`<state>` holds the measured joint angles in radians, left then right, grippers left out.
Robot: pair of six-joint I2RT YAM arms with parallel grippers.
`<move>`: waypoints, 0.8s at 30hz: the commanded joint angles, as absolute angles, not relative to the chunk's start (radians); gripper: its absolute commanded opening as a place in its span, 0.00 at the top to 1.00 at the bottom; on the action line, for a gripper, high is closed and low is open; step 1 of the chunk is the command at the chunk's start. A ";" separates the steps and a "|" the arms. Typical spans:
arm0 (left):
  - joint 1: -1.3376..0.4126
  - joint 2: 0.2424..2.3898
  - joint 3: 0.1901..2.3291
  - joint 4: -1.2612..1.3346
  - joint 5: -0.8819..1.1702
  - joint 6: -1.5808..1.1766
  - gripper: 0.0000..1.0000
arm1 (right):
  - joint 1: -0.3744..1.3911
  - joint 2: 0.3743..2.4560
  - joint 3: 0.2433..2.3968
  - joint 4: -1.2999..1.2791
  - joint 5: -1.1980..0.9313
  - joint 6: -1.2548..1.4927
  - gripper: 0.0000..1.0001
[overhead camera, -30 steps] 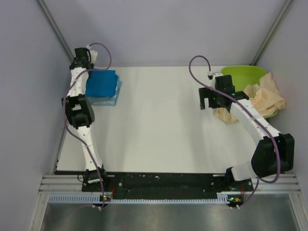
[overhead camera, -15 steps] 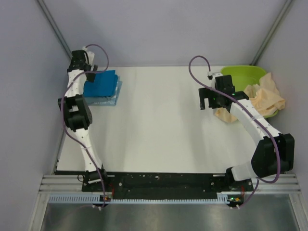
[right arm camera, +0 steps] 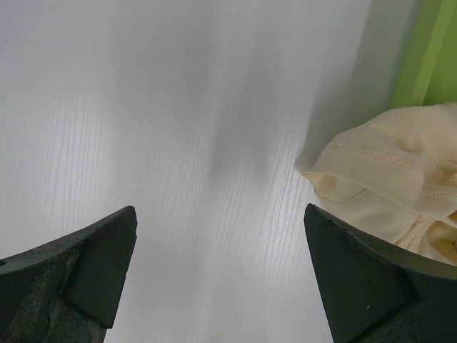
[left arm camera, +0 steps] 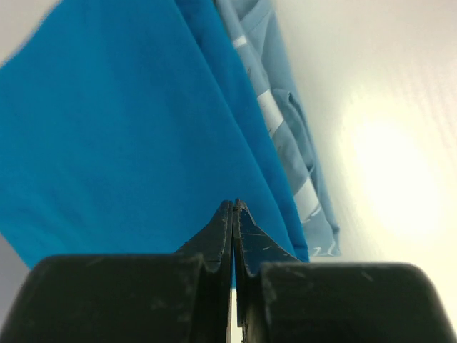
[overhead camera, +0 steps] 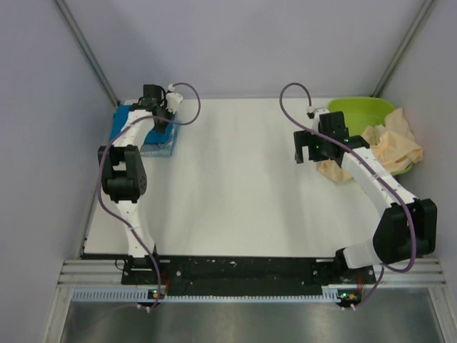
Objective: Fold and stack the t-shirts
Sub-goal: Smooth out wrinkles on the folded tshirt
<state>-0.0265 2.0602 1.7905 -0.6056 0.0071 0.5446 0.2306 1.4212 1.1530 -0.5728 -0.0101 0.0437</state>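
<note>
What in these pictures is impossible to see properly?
Top view: the left arm covers much of the blue shirt, so what lies under it is unclear.
Left wrist view: whether the shut left gripper touches cloth; its own fingers hide that.
Top and right wrist views: inside of the tub; the cream shirt covers it, and the frame edge cuts it.

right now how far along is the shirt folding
Done: bright blue t-shirt folded atop a grey-blue one, far left. In hand: nothing; left claw shut by that stack, right claw open over the table. Left: cream t-shirt, crumpled, spilling from the green tub.
</note>
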 commanded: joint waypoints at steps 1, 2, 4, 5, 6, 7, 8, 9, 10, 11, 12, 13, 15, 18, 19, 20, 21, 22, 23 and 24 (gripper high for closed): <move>-0.030 2.123 1.818 -0.673 -0.005 0.540 1.00 | 0.226 1.365 1.144 -0.557 -0.012 0.028 0.01; -0.034 2.126 1.797 -0.666 -0.005 0.538 1.00 | 0.225 1.362 1.140 -0.557 -0.009 0.028 0.01; -0.037 2.122 1.757 -0.660 0.044 0.523 1.00 | 0.225 1.361 1.132 -0.554 -0.005 0.026 0.01; -0.037 2.118 1.746 -0.657 0.058 0.517 1.00 | 0.227 1.361 1.134 -0.554 -0.005 0.025 0.01; -0.037 2.115 1.737 -0.654 0.064 0.509 1.00 | 0.227 1.361 1.132 -0.554 -0.005 0.023 0.01; -0.037 2.114 1.732 -0.653 0.069 0.500 1.00 | 0.227 1.361 1.134 -0.554 -0.005 0.021 0.01; -0.037 2.109 1.732 -0.658 0.077 0.494 1.00 | 0.226 1.361 1.134 -0.554 -0.005 0.021 0.01; -0.037 2.100 1.732 -0.663 0.087 0.491 1.00 | 0.227 1.359 1.137 -0.554 -0.005 0.021 0.01; -0.037 2.085 1.732 -0.667 0.106 0.488 1.00 | 0.226 1.356 1.135 -0.552 -0.005 0.021 0.01; -0.038 2.069 1.730 -0.675 0.124 0.486 1.00 | 0.225 1.353 1.131 -0.549 -0.005 0.023 0.01; -0.038 2.040 1.730 -0.683 0.149 0.483 0.94 | 0.225 1.347 1.121 -0.542 -0.005 0.025 0.01; -0.040 2.010 1.726 -0.690 0.169 0.479 0.89 | 0.225 1.338 1.111 -0.532 -0.005 0.026 0.01; -0.046 1.924 1.689 -0.698 0.228 0.479 0.72 | 0.227 1.313 1.077 -0.493 -0.005 0.032 0.01; -0.060 1.731 1.502 -0.605 0.337 0.476 0.44 | 0.225 1.278 1.023 -0.430 -0.034 0.049 0.01; -0.067 1.665 1.414 -0.542 0.350 0.462 0.35 | 0.227 1.267 1.000 -0.399 -0.041 0.057 0.01; -0.078 1.591 1.331 -0.482 0.351 0.447 0.22 | 0.227 1.253 0.976 -0.367 -0.049 0.070 0.01; -0.089 1.530 1.231 -0.401 0.332 0.428 0.02 | 0.227 1.238 0.947 -0.335 -0.054 0.089 0.01; -0.103 1.460 1.125 -0.306 0.293 0.405 0.01 | 0.226 1.223 0.925 -0.296 -0.060 0.104 0.01; -0.113 1.397 1.039 -0.229 0.260 0.393 0.01 | 0.225 1.201 0.889 -0.264 -0.063 0.118 0.01; -0.117 1.347 0.943 -0.148 0.249 0.379 0.01 | 0.225 1.181 0.856 -0.229 -0.067 0.127 0.01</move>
